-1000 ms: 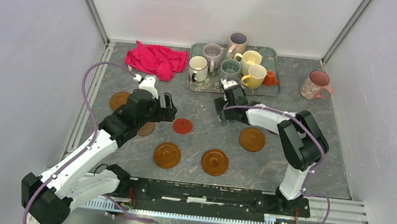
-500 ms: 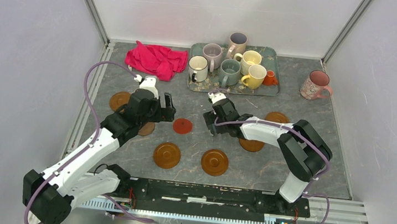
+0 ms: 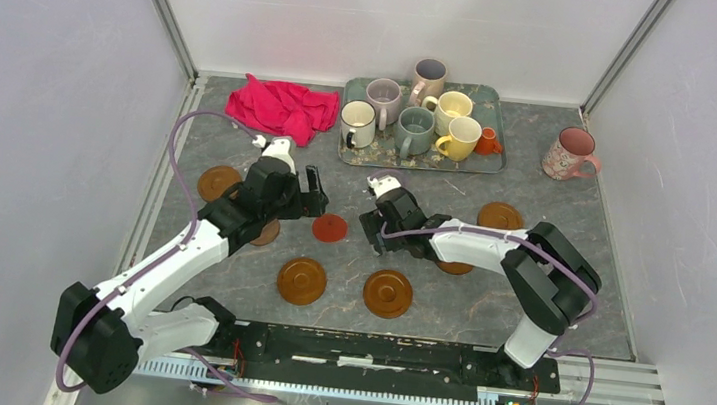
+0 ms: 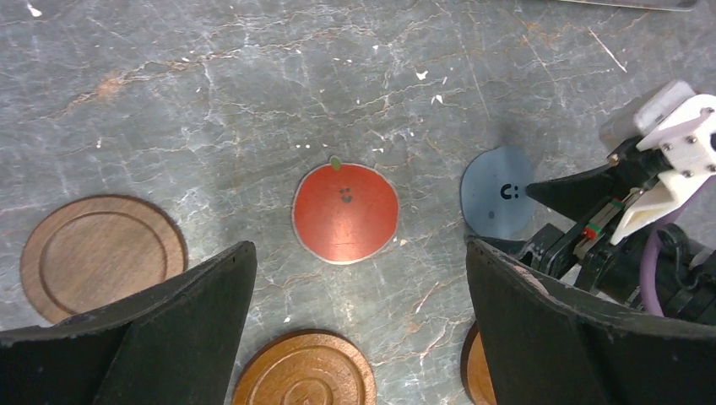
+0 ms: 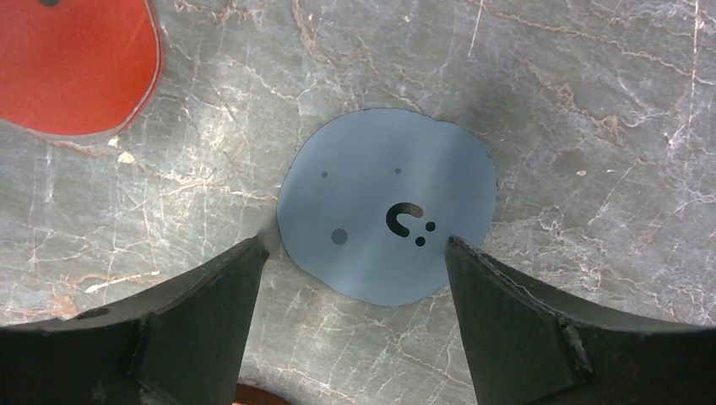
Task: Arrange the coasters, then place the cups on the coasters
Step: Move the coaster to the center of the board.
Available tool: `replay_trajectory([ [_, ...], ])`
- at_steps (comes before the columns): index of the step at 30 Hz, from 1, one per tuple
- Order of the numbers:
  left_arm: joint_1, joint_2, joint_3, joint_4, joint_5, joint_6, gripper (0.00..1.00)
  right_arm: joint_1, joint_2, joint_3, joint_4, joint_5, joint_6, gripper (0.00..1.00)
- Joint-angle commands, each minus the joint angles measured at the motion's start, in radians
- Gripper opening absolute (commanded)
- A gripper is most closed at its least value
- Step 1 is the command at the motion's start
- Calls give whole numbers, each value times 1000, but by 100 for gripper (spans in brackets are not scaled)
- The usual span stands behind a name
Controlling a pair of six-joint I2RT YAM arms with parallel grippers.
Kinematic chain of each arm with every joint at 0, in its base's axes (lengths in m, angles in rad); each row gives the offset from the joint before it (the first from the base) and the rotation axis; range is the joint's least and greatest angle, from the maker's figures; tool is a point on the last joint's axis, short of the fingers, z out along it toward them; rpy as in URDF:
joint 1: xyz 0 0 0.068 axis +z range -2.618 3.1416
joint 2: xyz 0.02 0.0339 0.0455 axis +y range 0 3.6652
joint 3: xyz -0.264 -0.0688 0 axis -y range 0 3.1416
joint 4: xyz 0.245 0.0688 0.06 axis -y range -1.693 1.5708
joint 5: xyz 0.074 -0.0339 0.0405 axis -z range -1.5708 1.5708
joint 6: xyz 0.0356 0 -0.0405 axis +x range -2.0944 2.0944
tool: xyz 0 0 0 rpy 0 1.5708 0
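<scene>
The red coaster lies flat mid-table. Just behind it my left gripper stands open, holding nothing. The blue coaster lies right of the red one. My right gripper is open and low over it, one fingertip at each side of its near edge. Amber coasters lie around; a dark brown one is partly under the left arm. Several cups stand on the tray; a pink floral cup stands far right.
The teal tray sits at the back centre, with a tiny orange cup at its right end. A red cloth lies to its left. Another amber coaster peeks from under the right arm. The two grippers are close together.
My right gripper has moved from the tray's front edge leftward and nearer, over the blue coaster, uncovering an amber coaster behind it. The left gripper has shifted slightly right.
</scene>
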Motion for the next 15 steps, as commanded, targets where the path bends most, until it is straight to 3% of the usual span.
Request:
replay_trajectory([
  [1,-5,15,24,74,38,-63,100,20,2,-48,-93,-53,48,87],
  [15,-4,4,10,69,24,-47,100,44,-22,-67,-121,0,61,89],
])
